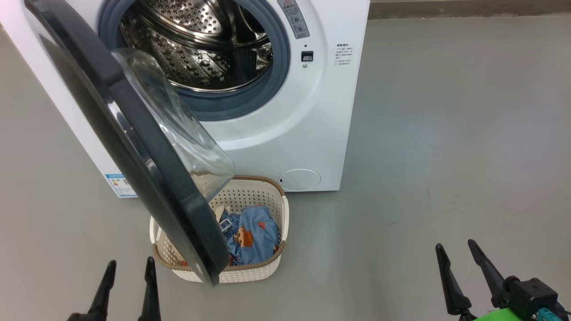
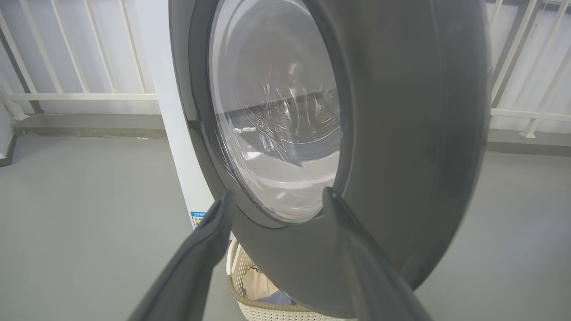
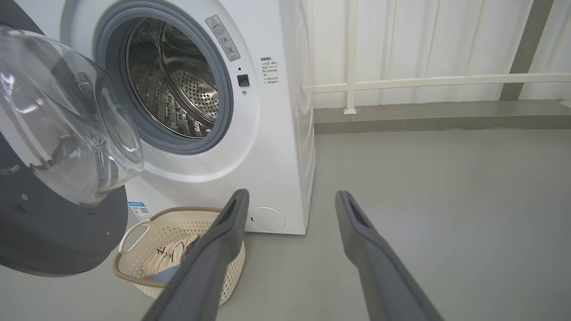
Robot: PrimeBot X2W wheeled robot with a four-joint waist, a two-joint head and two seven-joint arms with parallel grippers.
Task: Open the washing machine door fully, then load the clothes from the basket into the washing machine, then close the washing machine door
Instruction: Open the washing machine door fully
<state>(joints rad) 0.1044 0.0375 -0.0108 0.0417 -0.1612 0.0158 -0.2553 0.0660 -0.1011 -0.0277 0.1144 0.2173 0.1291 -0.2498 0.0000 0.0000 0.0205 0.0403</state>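
The white washing machine [image 1: 285, 129] stands at the top of the head view, its steel drum [image 1: 200, 44] exposed. Its door [image 1: 147, 147], black ring and clear glass bowl, hangs partly open over the cream basket [image 1: 263, 189]. In the basket lie the clothes: a blue garment with orange bears [image 1: 252, 236] and a cream one with black lettering [image 3: 167, 258]. My left gripper [image 1: 128, 269] is open at the lower left, just in front of the door's outer face [image 2: 410, 133]. My right gripper [image 1: 456, 249] is open at the lower right, above bare floor.
Grey floor [image 1: 446, 133] spreads wide to the right of the machine. A white railing [image 3: 437, 80] and a low grey kerb run along the wall behind it. The basket sits directly under the swung door, close to the machine's front.
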